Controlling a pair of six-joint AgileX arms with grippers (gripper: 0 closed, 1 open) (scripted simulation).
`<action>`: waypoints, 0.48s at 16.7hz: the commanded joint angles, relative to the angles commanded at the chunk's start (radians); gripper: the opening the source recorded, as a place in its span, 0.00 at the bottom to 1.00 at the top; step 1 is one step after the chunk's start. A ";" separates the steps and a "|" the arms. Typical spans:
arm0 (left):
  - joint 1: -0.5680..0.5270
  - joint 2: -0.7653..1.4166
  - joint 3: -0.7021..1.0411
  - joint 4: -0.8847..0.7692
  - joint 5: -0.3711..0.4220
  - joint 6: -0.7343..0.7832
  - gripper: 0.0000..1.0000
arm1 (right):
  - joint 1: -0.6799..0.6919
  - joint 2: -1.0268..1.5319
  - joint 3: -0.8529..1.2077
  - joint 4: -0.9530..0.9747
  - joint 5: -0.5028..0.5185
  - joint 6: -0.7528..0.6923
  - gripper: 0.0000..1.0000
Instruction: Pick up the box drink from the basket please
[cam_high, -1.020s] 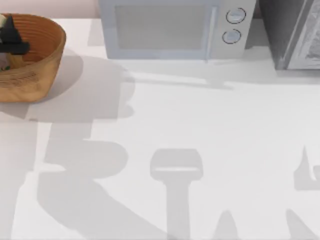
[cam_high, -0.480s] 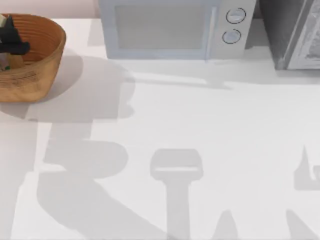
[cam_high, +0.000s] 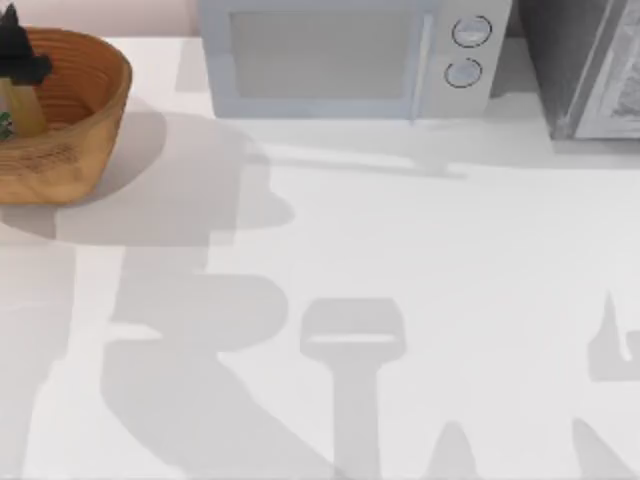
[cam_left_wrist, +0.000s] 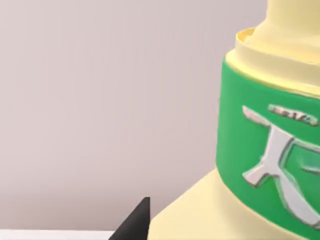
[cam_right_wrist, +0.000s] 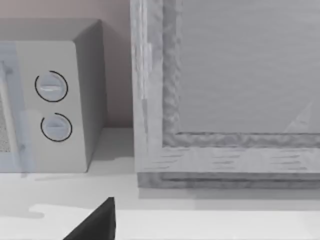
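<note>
The basket (cam_high: 75, 120), a round orange-brown wicker bowl, sits at the table's far left corner. My left gripper (cam_high: 17, 62) hangs over its left part, shut on the box drink (cam_high: 22, 108), a pale yellow carton that hangs upright from the fingers above the basket's inside. Close up in the left wrist view, the box drink (cam_left_wrist: 260, 150) shows a green band with a silver mark, with one black fingertip (cam_left_wrist: 136, 222) beside it. In the right wrist view, one fingertip (cam_right_wrist: 95, 225) of my right gripper shows, low over the table and facing the microwave.
A white microwave (cam_high: 350, 60) stands at the back middle, its two dials (cam_right_wrist: 52, 105) facing forward. A grey cabinet (cam_high: 590, 65) stands at the back right. Arm shadows lie across the white table (cam_high: 420, 250).
My left gripper has risen with the box drink, which now stands higher over the basket. The arm's shadow on the table has shifted right. The right arm has not moved.
</note>
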 joint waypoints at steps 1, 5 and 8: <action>0.000 -0.027 0.019 -0.043 0.000 0.001 0.00 | 0.000 0.000 0.000 0.000 0.000 0.000 1.00; -0.001 -0.139 0.103 -0.227 -0.002 0.004 0.00 | 0.000 0.000 0.000 0.000 0.000 0.000 1.00; -0.001 -0.212 0.159 -0.351 -0.004 0.006 0.00 | 0.000 0.000 0.000 0.000 0.000 0.000 1.00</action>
